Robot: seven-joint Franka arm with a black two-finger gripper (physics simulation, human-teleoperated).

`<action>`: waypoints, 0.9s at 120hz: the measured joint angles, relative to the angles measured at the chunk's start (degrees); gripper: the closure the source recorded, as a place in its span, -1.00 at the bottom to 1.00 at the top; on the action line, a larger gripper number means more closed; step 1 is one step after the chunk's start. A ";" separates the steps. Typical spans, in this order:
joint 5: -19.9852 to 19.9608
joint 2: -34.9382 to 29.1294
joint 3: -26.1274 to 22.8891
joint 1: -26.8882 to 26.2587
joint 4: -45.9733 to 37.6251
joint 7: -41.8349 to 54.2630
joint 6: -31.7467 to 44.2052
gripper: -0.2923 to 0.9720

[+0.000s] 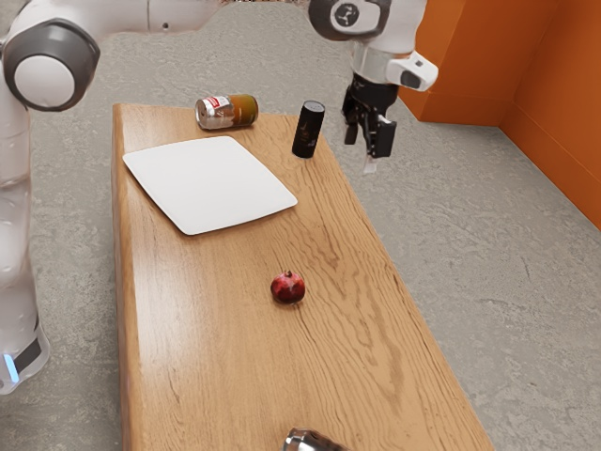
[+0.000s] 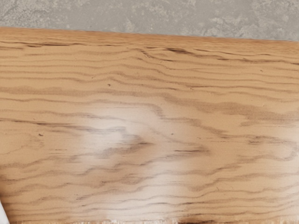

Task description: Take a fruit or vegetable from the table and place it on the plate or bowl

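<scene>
approach step: gripper released, empty, high by table edge; pomegranate untouched. next: move over it, descend, grasp, carry to plate.

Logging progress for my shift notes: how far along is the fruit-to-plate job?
Done: nothing yet. The dark red round pomegranate lies on the wooden table, apart from the flat white square plate, which is bare. In hand: nothing; the black pincer hangs open and empty above the table, beside the upright black cylinder. Left: reach the pomegranate, grasp it, lift it, set it on the plate.
</scene>
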 joint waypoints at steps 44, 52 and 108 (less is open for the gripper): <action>0.30 -0.48 -0.22 4.61 1.09 2.97 -7.05 -0.53; 0.32 -0.99 -3.20 5.01 0.26 4.03 -8.11 -0.53; -2.36 -9.51 -4.10 2.38 -27.10 12.55 5.16 -0.53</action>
